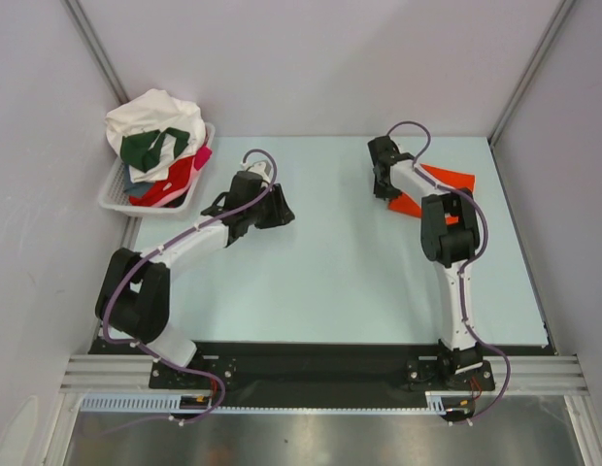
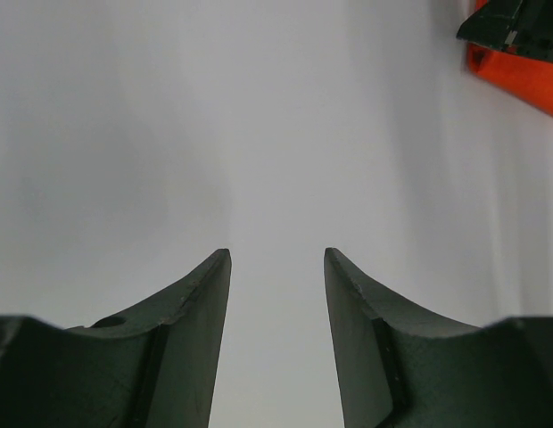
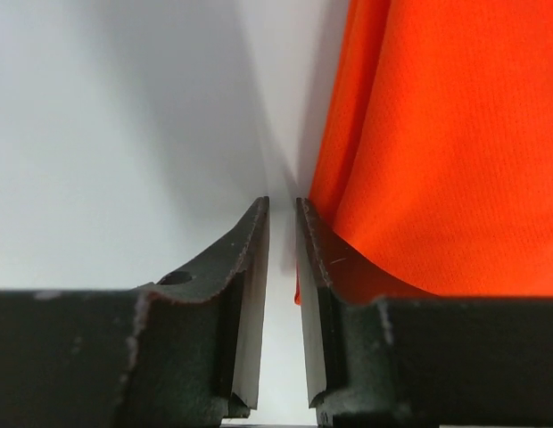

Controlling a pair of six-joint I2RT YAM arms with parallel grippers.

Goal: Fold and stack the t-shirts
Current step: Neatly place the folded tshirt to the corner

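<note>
A bright orange t-shirt (image 1: 449, 179) (image 3: 437, 134) lies on the pale table at the back right, partly under my right arm. My right gripper (image 1: 384, 189) (image 3: 282, 203) sits low at the shirt's left edge. Its jaws are only a narrow slit apart, and bare table shows between them. The orange cloth lies against the outside of the right finger (image 3: 317, 267), with a sliver of its edge at the slit. My left gripper (image 1: 282, 214) (image 2: 276, 257) hovers open over bare table at mid-left, holding nothing. The orange t-shirt (image 2: 526, 80) shows in its view's top right corner.
A white slatted basket (image 1: 112, 199) stands at the back left corner. It holds a heap of white (image 1: 150, 112), dark green (image 1: 146, 146), red (image 1: 170, 180) and pink (image 1: 201, 155) shirts. Grey walls close in the table on the left, back and right.
</note>
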